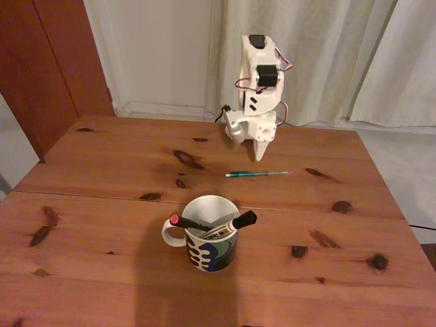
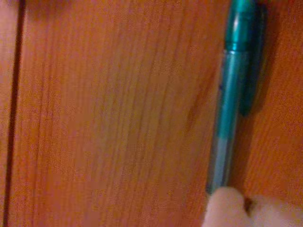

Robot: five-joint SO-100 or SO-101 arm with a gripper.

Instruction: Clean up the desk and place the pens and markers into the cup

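Note:
A teal-green pen [image 1: 259, 174] lies flat on the desk [image 1: 102, 170], just in front of the folded white arm. My gripper [image 1: 260, 154] points down at the wood right behind it, fingers together and holding nothing. In the wrist view the pen [image 2: 232, 94] runs up the right side, very close, and its lower end meets my white fingertips [image 2: 226, 210] at the bottom edge. The cup [image 1: 211, 253] stands nearer the front, handle to the left. A black pen [image 1: 189, 223] with a red-pink end and a thick marker [image 1: 231, 225] with a black cap lean inside it.
A seam between the two desk boards [image 1: 82, 196] runs across, between the teal pen and the cup. Curtains [image 1: 327, 54] and a wall stand behind the arm. The desk's right edge [image 1: 392, 197] slants toward the front.

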